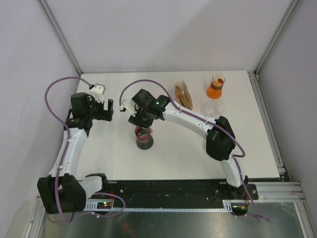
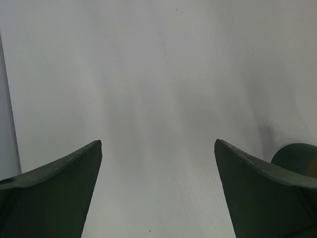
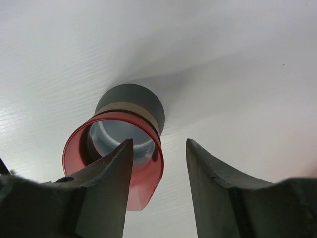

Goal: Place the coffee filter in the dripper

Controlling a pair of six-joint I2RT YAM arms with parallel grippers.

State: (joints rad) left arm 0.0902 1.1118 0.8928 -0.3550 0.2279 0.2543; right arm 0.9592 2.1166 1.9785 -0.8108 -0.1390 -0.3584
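The red see-through dripper (image 1: 143, 132) (image 3: 144, 168) sits on a grey cup (image 1: 145, 143) (image 3: 132, 100) in the middle of the table. My right gripper (image 1: 142, 129) (image 3: 159, 142) hangs just over it, open, with nothing between the fingers; its left finger crosses in front of the dripper's rim. The brown paper coffee filter (image 1: 184, 95) stands at the back, to the right of that gripper and apart from it. My left gripper (image 1: 109, 109) (image 2: 158, 144) is wide open over bare table, left of the cup.
A glass flask with orange liquid (image 1: 215, 88) stands at the back right, near the filter. In the left wrist view a dark rounded shape (image 2: 296, 152) peeks out behind the right finger. The white table (image 1: 168, 163) ends at a black rail by the arm bases.
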